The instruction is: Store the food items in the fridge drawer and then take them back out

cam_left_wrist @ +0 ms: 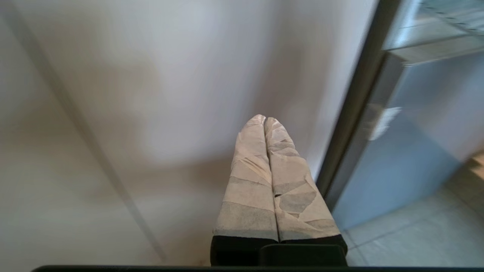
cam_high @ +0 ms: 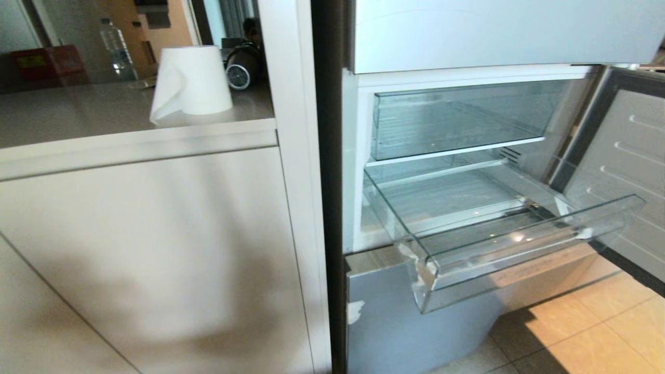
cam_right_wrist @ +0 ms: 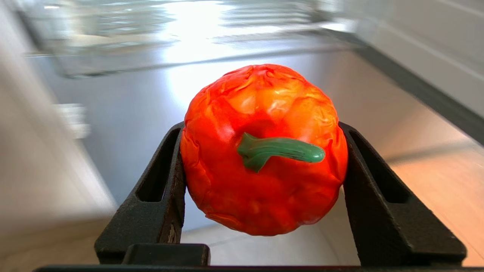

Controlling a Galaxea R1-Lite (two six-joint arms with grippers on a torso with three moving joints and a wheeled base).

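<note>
A bumpy red-orange tomato-like food item (cam_right_wrist: pixel 261 196) with a green stem hangs between the black fingers of my right gripper (cam_right_wrist: pixel 261 128), which is shut on it, low before the grey fridge front. That gripper does not show in the head view. The fridge drawer (cam_high: pixel 524 259), clear plastic with a stepped front lip, stands pulled out and holds nothing. My left gripper (cam_left_wrist: pixel 264 120), with its taped fingers pressed together, is shut on nothing, facing the pale cabinet front beside the fridge.
A second clear drawer (cam_high: pixel 457 119) with a flat front sits pushed in above. The fridge door (cam_high: pixel 623 171) hangs open at the right over the tiled floor (cam_high: pixel 597 327). Left of the fridge, a counter (cam_high: pixel 78 119) carries a paper towel roll (cam_high: pixel 193 80).
</note>
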